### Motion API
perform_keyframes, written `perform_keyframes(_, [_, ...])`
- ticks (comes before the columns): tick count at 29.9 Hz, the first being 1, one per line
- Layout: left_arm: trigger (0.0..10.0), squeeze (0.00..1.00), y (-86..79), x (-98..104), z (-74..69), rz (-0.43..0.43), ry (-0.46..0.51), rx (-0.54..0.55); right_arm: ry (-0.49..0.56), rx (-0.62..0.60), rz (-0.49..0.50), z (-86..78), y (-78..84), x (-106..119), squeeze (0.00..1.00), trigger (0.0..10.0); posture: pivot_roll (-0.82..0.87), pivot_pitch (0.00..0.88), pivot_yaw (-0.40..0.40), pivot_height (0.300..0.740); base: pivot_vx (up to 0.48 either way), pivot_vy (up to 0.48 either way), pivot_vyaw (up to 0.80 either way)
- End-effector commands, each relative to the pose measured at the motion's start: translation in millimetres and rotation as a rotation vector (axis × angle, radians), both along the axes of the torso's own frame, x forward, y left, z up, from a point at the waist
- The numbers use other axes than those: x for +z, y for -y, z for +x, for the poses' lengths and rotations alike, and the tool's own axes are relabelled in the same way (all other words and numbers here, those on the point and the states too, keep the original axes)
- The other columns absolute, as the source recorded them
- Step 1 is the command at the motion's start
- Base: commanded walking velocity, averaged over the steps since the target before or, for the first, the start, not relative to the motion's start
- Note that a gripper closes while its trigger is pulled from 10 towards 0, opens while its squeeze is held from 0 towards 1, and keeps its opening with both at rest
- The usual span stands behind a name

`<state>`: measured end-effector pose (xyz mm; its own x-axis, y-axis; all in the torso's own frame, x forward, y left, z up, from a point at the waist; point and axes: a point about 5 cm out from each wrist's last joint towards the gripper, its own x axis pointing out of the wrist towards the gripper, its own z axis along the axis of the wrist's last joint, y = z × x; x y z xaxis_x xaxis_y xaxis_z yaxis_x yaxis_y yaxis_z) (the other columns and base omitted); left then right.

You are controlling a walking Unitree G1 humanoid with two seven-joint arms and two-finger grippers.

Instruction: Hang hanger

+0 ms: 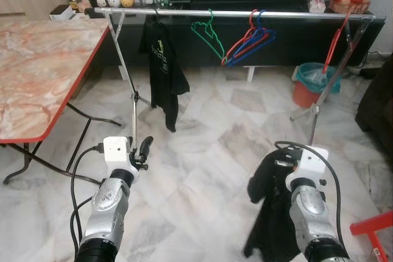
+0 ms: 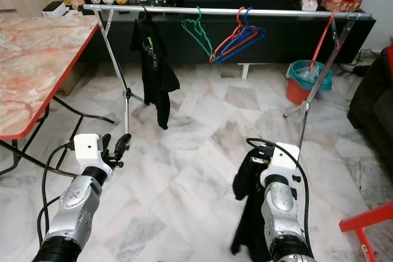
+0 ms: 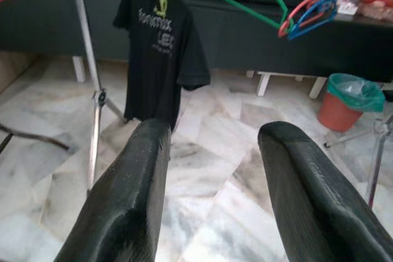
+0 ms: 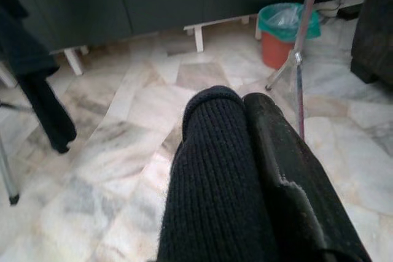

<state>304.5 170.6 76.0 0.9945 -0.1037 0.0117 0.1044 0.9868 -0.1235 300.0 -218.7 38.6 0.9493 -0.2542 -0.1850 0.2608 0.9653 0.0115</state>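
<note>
Four hangers [image 1: 245,40] and black shirt [image 1: 161,69] on rail [image 1: 233,13].

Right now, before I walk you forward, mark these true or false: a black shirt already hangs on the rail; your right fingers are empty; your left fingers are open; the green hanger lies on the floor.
1. A black shirt already hangs on the rail. True.
2. The right gripper is empty. False: it is shut on a dark garment.
3. The left gripper has its fingers open. True.
4. The green hanger lies on the floor. False: it hangs on the rail, beside the red and blue hangers.
</note>
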Motion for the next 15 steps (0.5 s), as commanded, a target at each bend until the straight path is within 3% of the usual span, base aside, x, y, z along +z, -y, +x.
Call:
perform_keyframes(1, [10.0, 0.00, 2.0, 1.5, 1.0, 0.000, 0.009, 0.000, 0.074, 0.007, 0.005, 9.2, -3.3, 15.2, 0.00, 10.0, -0.08, 0.000, 0.039, 0.740, 0.454, 0.000, 0.00])
perform_keyframes(15, [10.0, 0.00, 3.1, 3.3, 3.2, -0.002, 0.012, -0.020, 0.066, 0.004, 0.009, 9.1, -5.6, 13.9, 0.00, 10.0, -0.08, 0.000, 0.046, 0.740, 0.471, 0.000, 0.00])
